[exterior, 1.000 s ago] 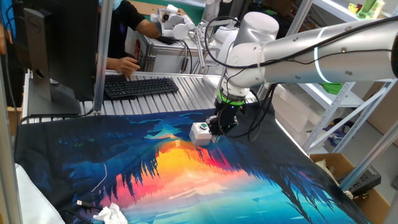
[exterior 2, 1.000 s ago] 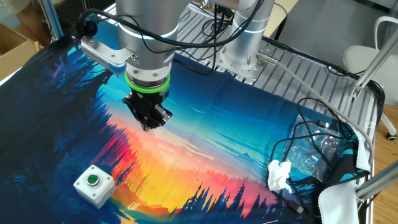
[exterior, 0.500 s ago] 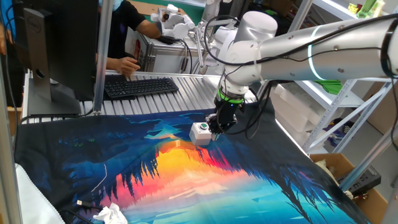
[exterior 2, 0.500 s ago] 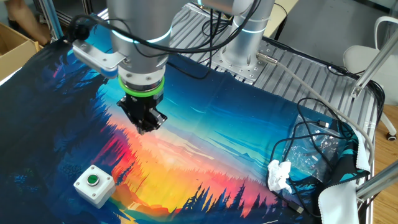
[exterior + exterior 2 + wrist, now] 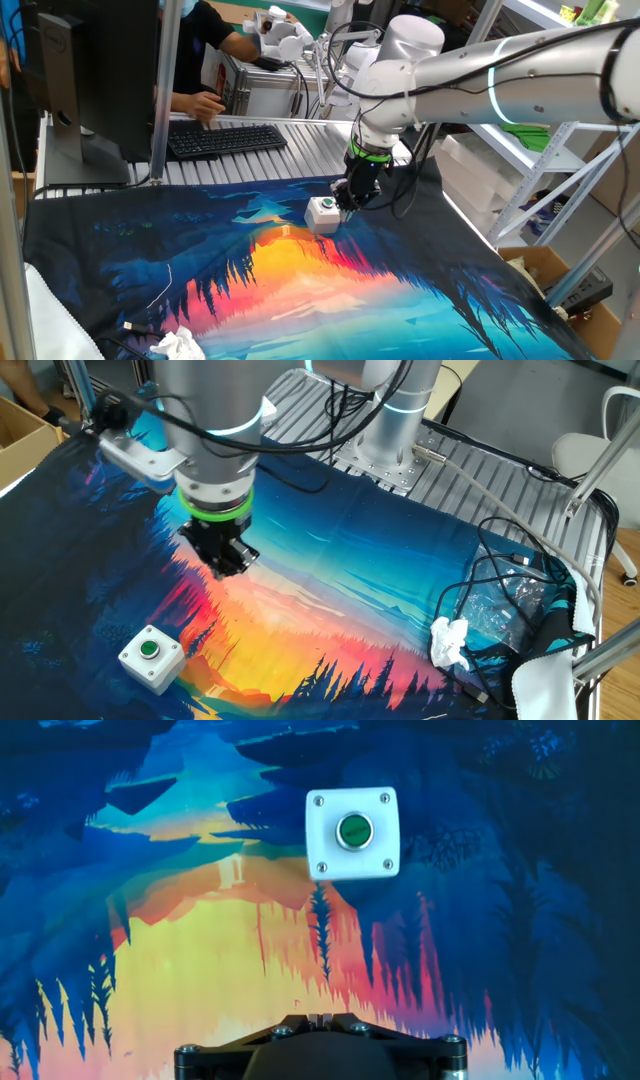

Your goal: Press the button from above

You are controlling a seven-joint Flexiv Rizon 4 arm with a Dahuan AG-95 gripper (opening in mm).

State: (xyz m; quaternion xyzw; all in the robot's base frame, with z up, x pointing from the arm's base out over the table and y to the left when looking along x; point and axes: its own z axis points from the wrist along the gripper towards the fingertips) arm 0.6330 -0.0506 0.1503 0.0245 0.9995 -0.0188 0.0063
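While my gripper (image 5: 222, 559) hovers, fingertip state indiscernible, the button (image 5: 150, 657) sits on the cloth (image 5: 350, 610) toward the frame's lower left, not yet beneath me.

Table (image 5: 500, 470) under printed cloth (image 5: 330, 610); button (image 5: 150, 657), crumpled tissue (image 5: 450, 643), cables (image 5: 500, 585).

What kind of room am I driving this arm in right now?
Likely a robotics lab or workshop. A person rests a hand near a keyboard behind a monitor, metal shelving stands alongside, and loose cables lie on the cloth-covered table.
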